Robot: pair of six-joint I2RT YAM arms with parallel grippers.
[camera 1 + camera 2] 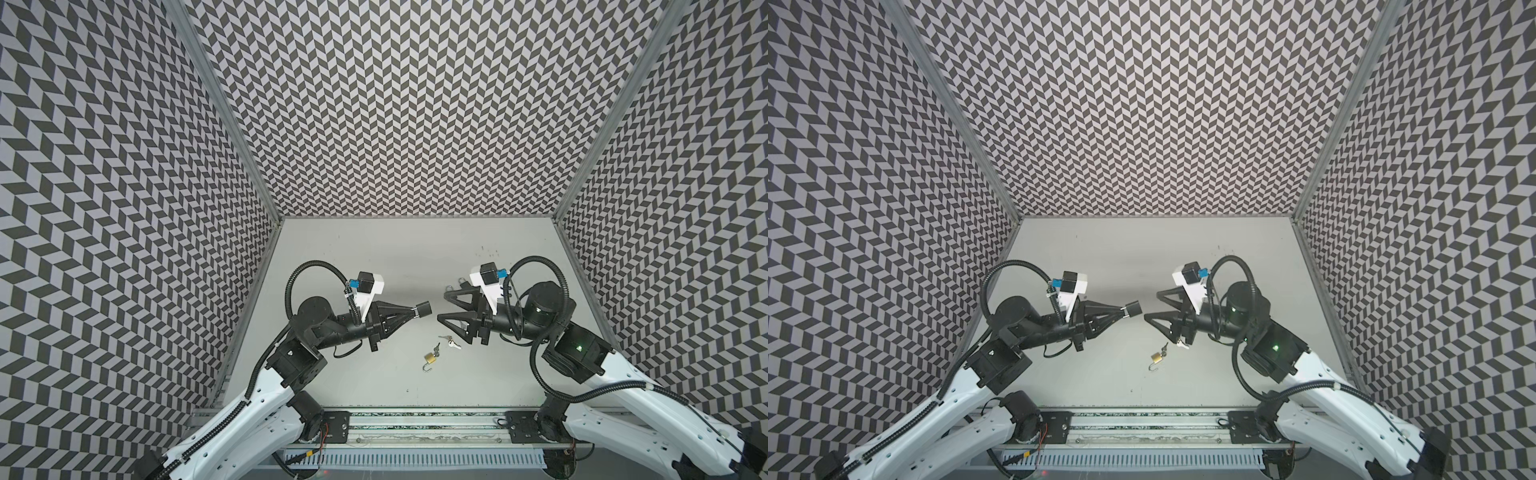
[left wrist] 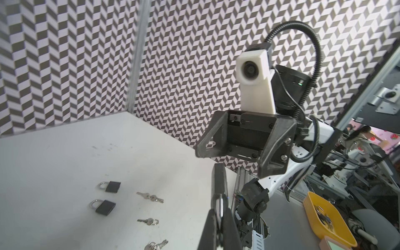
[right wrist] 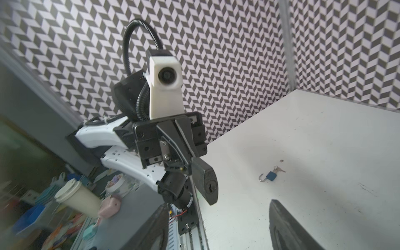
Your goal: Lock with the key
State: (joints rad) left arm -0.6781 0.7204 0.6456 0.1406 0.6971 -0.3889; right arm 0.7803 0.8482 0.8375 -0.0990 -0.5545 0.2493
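Pale grey worktop, scuffed: a brass padlock, shackle open, lies midway along, towards the near edge, a key at its body, a key bunch just beside. Two black padlocks lie side by side.
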